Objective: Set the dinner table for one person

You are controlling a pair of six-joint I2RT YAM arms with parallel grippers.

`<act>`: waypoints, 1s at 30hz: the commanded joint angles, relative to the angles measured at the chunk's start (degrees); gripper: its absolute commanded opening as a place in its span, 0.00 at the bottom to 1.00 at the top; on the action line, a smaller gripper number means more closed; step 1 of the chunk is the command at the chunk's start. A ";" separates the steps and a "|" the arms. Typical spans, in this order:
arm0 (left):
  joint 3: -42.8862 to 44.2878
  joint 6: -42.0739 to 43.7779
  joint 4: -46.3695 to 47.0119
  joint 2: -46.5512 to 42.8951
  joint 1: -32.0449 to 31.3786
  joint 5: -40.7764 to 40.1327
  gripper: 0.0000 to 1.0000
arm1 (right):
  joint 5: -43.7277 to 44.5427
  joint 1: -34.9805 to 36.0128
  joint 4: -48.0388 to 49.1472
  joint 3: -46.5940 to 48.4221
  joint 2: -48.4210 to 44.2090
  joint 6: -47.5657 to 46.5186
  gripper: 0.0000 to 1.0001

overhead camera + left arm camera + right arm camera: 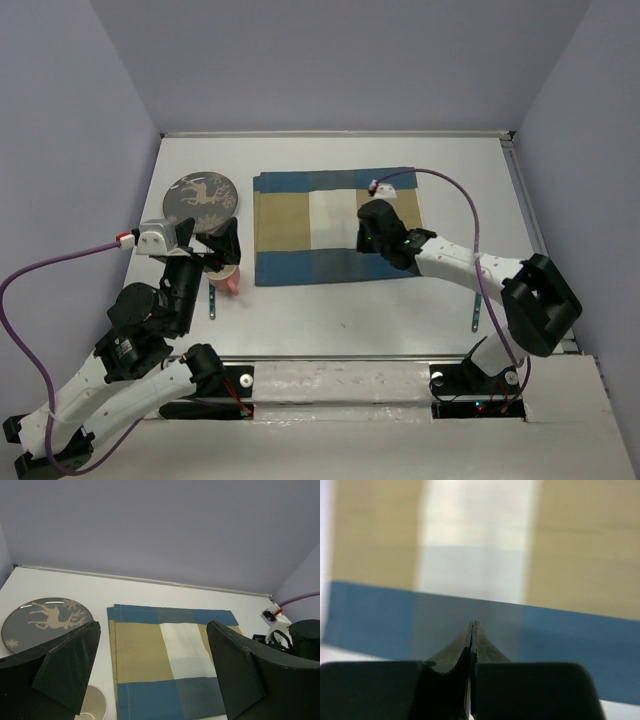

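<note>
Left end effector (218, 255), jaws wide, held level high above the table; the cup's rim is best straddled squarely before closing. Right end effector (473, 626), closed empty, over the mat (290, 215) on the table (350, 310)

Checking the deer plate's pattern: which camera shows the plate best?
Top external: the deer plate shows almost whole, left of the checked mat. The left wrist view has it partly behind a finger; the right wrist view shows none of it.
</note>
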 commanded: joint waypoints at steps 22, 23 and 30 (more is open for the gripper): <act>-0.57 0.42 3.54 -0.23 0.34 -0.31 0.99 | -6.47 -23.52 -4.90 -21.89 -6.94 11.85 0.00; -0.57 0.42 3.54 -0.32 0.43 -0.31 0.99 | -6.82 -23.52 -5.17 -22.50 -7.37 12.12 0.00; -0.57 0.42 3.72 0.21 0.43 0.31 0.99 | -5.42 -23.52 -7.81 -26.46 -15.72 13.62 0.00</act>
